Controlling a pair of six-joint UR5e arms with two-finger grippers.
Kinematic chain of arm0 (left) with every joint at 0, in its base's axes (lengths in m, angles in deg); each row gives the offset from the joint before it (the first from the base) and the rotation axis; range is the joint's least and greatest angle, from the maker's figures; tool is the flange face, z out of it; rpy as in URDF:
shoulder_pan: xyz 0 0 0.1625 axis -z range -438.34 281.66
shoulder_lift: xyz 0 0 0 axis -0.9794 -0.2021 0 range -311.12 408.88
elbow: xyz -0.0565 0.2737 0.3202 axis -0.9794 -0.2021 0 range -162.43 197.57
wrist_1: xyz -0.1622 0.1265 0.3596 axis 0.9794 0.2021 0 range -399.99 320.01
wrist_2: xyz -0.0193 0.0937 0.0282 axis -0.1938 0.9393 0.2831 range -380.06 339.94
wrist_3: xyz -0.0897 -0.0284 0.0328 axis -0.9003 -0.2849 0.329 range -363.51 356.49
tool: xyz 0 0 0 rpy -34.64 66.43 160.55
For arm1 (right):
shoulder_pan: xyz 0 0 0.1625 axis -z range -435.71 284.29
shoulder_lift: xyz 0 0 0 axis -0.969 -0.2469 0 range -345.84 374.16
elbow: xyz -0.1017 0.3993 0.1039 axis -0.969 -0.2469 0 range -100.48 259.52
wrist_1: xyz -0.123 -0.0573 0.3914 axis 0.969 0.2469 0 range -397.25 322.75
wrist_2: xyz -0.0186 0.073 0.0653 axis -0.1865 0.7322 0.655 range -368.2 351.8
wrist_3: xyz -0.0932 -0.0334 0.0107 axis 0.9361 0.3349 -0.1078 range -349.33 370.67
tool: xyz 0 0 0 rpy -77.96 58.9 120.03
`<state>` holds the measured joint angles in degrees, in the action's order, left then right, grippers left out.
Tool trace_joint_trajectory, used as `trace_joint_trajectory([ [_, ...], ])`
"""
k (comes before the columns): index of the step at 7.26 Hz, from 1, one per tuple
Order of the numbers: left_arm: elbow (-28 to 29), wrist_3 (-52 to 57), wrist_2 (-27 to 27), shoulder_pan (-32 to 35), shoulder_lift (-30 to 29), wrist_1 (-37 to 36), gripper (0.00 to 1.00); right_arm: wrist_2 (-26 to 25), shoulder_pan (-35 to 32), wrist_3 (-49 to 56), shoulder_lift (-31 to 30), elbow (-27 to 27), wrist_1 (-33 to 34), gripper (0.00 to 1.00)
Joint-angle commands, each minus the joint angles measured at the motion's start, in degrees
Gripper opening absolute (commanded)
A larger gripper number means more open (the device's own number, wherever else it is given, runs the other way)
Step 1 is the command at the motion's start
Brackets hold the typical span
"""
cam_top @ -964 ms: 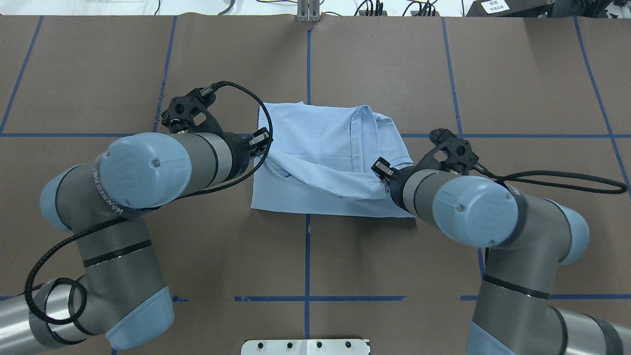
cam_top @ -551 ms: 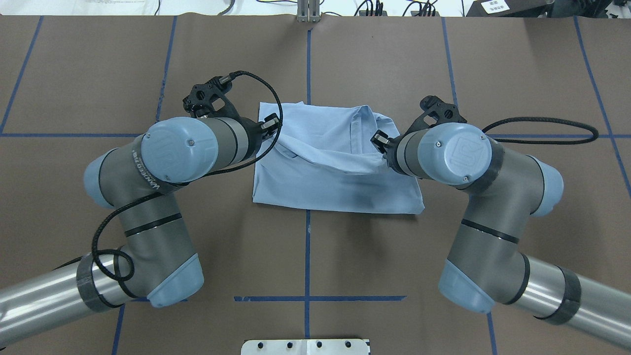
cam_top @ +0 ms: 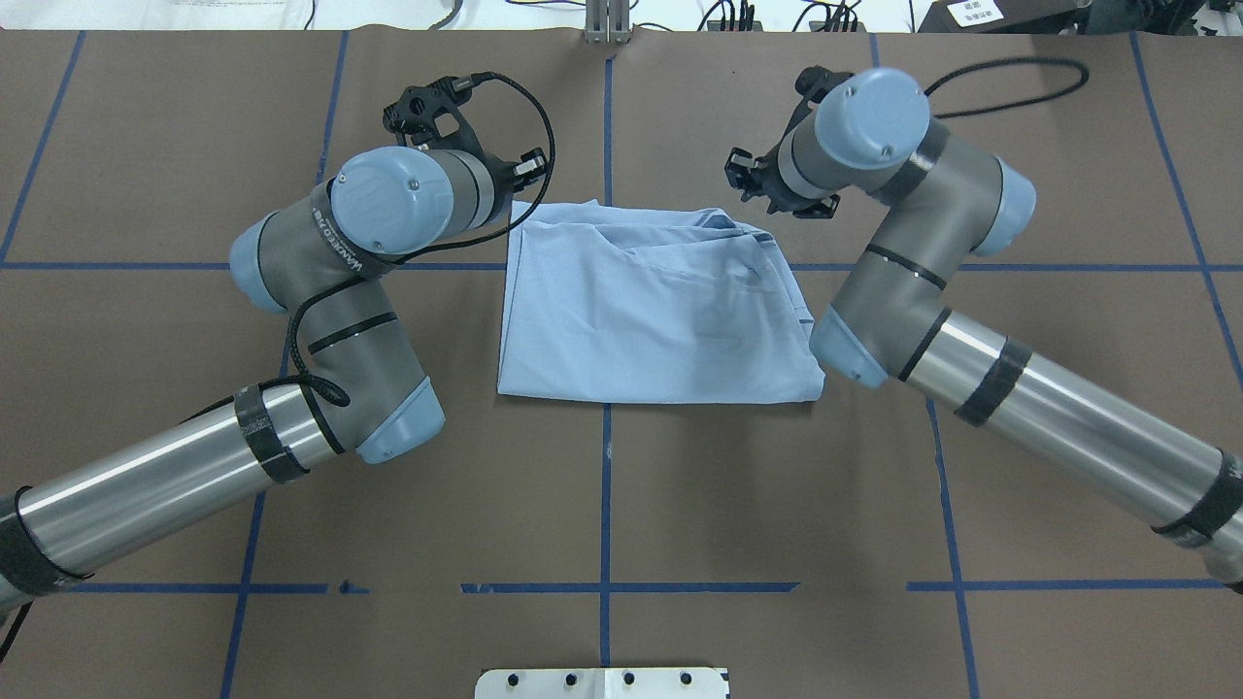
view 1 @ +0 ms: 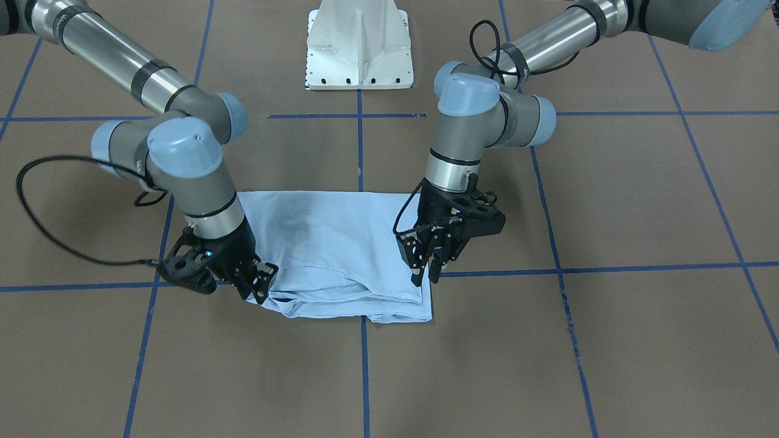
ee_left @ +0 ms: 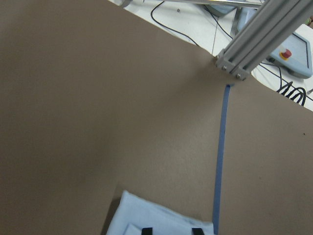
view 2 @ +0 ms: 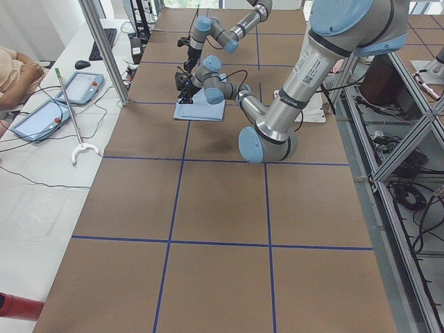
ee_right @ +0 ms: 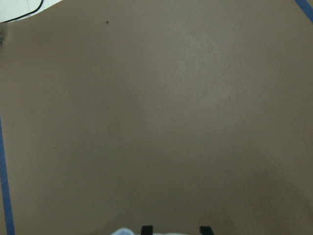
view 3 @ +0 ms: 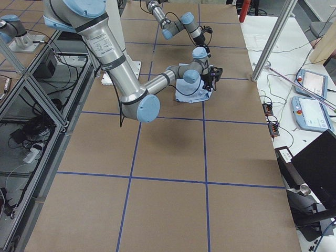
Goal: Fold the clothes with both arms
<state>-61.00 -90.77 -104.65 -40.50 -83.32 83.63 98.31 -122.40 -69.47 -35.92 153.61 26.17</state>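
Shirt status: the light blue short-sleeved T-shirt (cam_top: 651, 330) lies doubled flat on the brown desk (cam_top: 1020, 146). The black two-finger left pincer (view 1: 426, 277) and right pincer (view 1: 260, 286) hang released at its corners farthest from the white pedestal base (view 1: 359, 48), evidently so the upper layer settles aligned.

1. The T-shirt (cam_top: 651, 320) is seen as soft, matt, lightly creased cloth.
2. The table (cam_top: 874, 534) is covered in matt brown paper, lined with smooth blue tape (cam_top: 604, 485).
3. The left arm (cam_top: 126, 495) and right arm (cam_top: 1068, 427) are finished in shiny brushed metal, with smooth caps.
4. The left gripper (view 1: 425, 280) and right gripper (view 1: 258, 292) look like matt black plastic.
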Motion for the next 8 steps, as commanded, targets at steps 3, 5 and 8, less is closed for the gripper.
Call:
trace_joint_trajectory([
  [3,-6.19,11.71,-2.93,1.44,4.8,0.05,1.0,10.01,-6.82,8.03,-4.56,1.56,-0.4,1.0],
  [5,-15.95,25.39,-15.11,7.47,14.91,-0.04,1.0,15.27,-13.12,22.67,-14.57,6.22,-0.32,1.0],
  [8,-21.86,52.0,-30.69,23.36,22.15,-9.81,1.0,29.95,-32.62,48.95,-23.56,7.11,4.22,1.0],
])
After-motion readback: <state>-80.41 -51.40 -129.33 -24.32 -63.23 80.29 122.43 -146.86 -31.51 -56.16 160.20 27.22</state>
